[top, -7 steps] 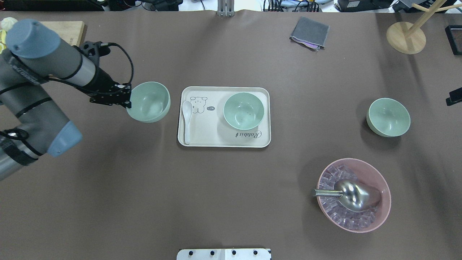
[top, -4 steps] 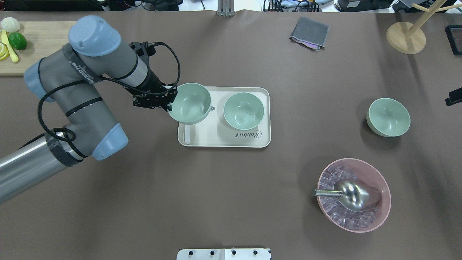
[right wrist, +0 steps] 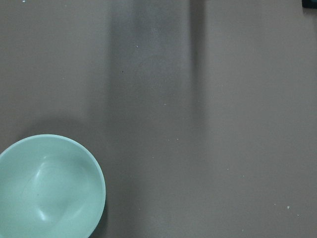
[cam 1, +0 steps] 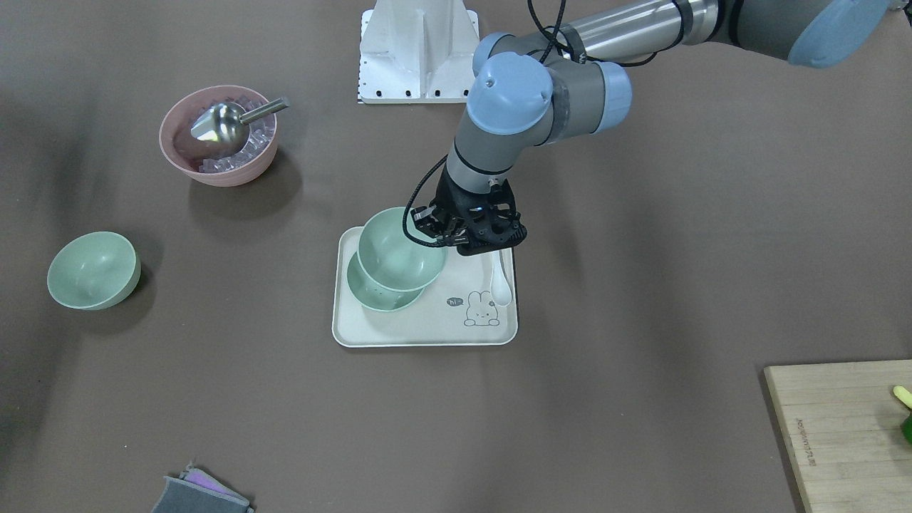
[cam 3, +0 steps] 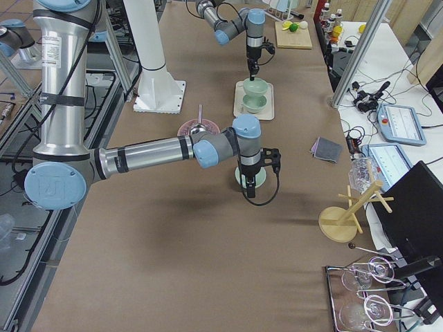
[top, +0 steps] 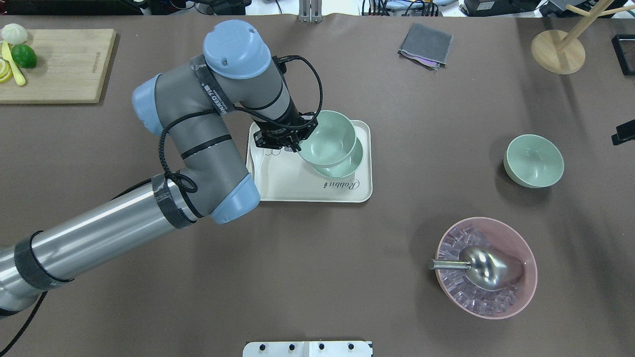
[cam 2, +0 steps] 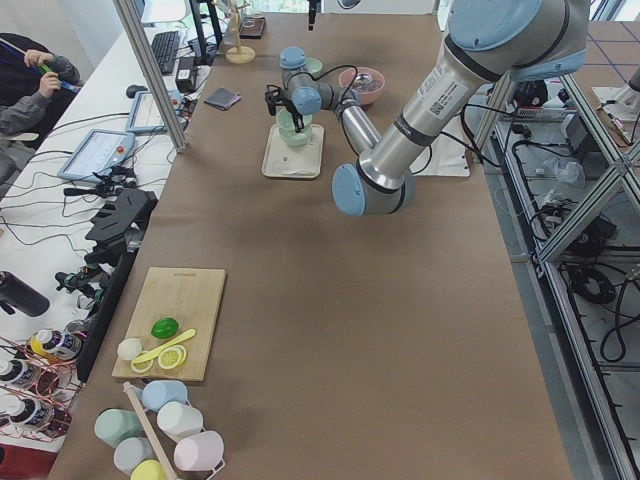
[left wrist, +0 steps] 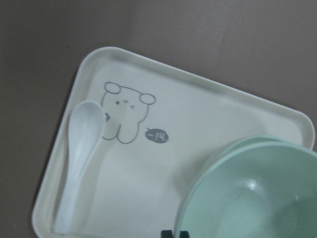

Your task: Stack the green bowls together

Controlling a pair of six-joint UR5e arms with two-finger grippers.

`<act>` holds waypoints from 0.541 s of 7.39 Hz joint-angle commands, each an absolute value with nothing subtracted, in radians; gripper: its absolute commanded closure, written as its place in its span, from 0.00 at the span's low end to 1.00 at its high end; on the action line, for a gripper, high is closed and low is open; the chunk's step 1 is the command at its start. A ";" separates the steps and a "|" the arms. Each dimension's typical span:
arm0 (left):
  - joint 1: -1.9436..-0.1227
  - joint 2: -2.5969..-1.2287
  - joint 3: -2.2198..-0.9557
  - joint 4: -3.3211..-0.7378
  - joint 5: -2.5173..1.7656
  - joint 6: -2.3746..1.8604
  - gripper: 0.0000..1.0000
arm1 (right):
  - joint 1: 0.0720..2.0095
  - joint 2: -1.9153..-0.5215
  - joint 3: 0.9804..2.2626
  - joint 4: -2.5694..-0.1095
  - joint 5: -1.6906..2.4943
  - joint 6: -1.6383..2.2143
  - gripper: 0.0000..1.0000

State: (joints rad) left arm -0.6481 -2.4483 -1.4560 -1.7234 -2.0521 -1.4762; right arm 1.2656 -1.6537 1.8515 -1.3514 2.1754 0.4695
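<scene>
My left gripper (top: 297, 141) is shut on the near rim of a green bowl (top: 327, 139) and holds it over a second green bowl (top: 349, 167) that sits on the cream tray (top: 307, 198). The held bowl (cam 1: 399, 249) covers most of the lower one (cam 1: 374, 298); I cannot tell whether they touch. A third green bowl (top: 533, 161) stands alone on the table at the right and also shows in the right wrist view (right wrist: 47, 186). The right gripper (cam 3: 249, 185) hangs beside that bowl; it is wide open.
A white spoon (left wrist: 81, 148) lies on the tray's left side. A pink bowl (top: 527, 248) of ice with a metal scoop (top: 488, 267) stands front right. Cutting board with fruit (top: 54, 64) back left, grey cloth (top: 425, 44) and wooden stand (top: 558, 52) at the back.
My left arm has carried its green bowl rightwards, from left of the tray to above the bowl on the tray. The third bowl has not moved.
</scene>
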 commanded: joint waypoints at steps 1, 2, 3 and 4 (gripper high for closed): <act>-0.615 -2.500 -1.389 -1.726 -1.999 -1.488 1.00 | 1.266 -1.654 1.852 -1.351 2.175 0.471 0.00; -0.609 -2.519 -1.361 -1.729 -1.984 -1.488 1.00 | 1.266 -1.654 1.850 -1.351 2.175 0.471 0.00; -0.607 -2.517 -1.358 -1.732 -1.983 -1.488 1.00 | 1.266 -1.652 1.850 -1.351 2.175 0.471 0.00; -0.607 -2.516 -1.350 -1.732 -1.983 -1.486 1.00 | 1.264 -1.646 1.848 -1.351 2.175 0.471 0.00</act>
State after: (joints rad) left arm -0.6096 -2.5138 -1.3623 -1.7304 -1.9868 -1.4875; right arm 1.2650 -1.6511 1.8498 -1.3514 2.1752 0.4709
